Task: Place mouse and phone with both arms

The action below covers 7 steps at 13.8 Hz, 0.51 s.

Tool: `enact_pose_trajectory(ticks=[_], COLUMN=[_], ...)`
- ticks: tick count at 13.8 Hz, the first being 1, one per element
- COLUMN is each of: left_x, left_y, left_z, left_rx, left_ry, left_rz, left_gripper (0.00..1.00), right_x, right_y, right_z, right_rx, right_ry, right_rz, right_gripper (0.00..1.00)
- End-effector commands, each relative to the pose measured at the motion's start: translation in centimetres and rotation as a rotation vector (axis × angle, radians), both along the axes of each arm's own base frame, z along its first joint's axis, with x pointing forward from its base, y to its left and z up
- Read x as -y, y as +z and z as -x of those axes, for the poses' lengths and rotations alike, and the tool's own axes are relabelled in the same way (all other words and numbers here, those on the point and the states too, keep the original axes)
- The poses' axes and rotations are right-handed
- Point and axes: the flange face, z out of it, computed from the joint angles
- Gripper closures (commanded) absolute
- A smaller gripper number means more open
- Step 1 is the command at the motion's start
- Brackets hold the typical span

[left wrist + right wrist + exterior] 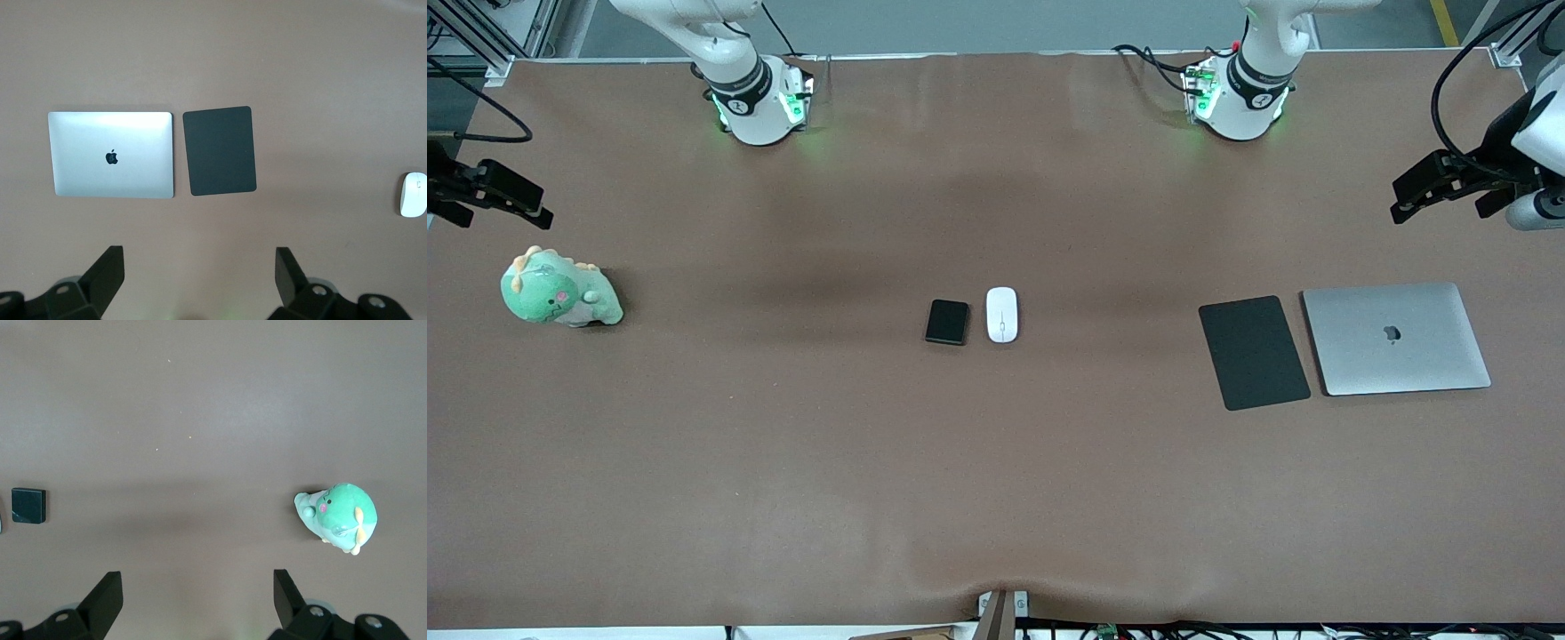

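The white mouse (1002, 314) and the black phone (947, 322) lie side by side at the middle of the brown table, the mouse toward the left arm's end. The mouse also shows in the left wrist view (413, 194), and the phone in the right wrist view (29, 505). My left gripper (1405, 200) hangs open and empty high over the left arm's end of the table; its jaws (199, 257) stand wide apart. My right gripper (538, 206) hangs open and empty high over the right arm's end (198, 581).
A flat black mat (1254, 352) (220, 151) and a closed silver laptop (1396, 338) (112, 155) lie side by side toward the left arm's end. A green plush dinosaur (559, 289) (340, 517) sits toward the right arm's end.
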Motion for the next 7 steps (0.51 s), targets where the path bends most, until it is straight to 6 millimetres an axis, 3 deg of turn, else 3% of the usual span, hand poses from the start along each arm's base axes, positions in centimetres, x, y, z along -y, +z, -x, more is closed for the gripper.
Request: enact_pose_trajectory(ticks=[1,7], left_x=[-0.31,-0.05], left_y=[0.59,-0.10], left_z=[0.44,0.03], left_rx=[-0.005,-0.019], left_ry=[-0.006,-0.013], left_rz=[-0.023,-0.023], left_gripper=[0.00,0.00], right_x=[0.43,0.32], right_y=[0.37,0.48], right_z=[-1.09,-0.43], right_rx=[0.001,-0.033], right_ry=[0.003,-0.004], right_rz=[0.014,0.006], right_gripper=[0.00,0.00])
